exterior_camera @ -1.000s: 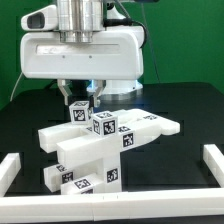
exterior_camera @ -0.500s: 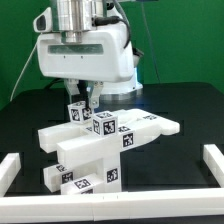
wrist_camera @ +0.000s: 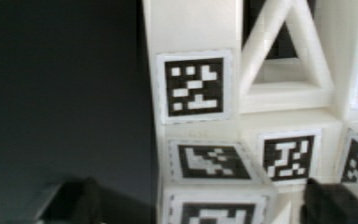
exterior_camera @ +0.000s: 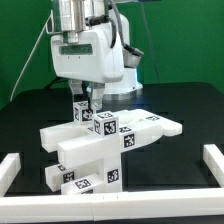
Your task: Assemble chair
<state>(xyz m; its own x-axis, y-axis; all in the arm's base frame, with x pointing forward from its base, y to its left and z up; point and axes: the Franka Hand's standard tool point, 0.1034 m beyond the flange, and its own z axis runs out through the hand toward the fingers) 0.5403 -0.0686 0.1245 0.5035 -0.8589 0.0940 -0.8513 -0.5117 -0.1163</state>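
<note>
A robotics lab bench set up for camera-tracked assembly trials.

A black tabletop (exterior_camera: 190, 105) is fenced along its near edge and sides by a low white border rail (exterior_camera: 213, 160), which marks off a fixed work area. A green backdrop (exterior_camera: 185, 40) closes off the space behind it, with cables hanging down in front of that backdrop. A white robot arm (exterior_camera: 88, 50) stands over the middle of the surface. The white plastic chair parts (exterior_camera: 110, 145) stacked there carry black-and-white square tags (wrist_camera: 195, 86), the kind a camera reads for position; the wrist view shows several of them close up on neighbouring faces.
</note>
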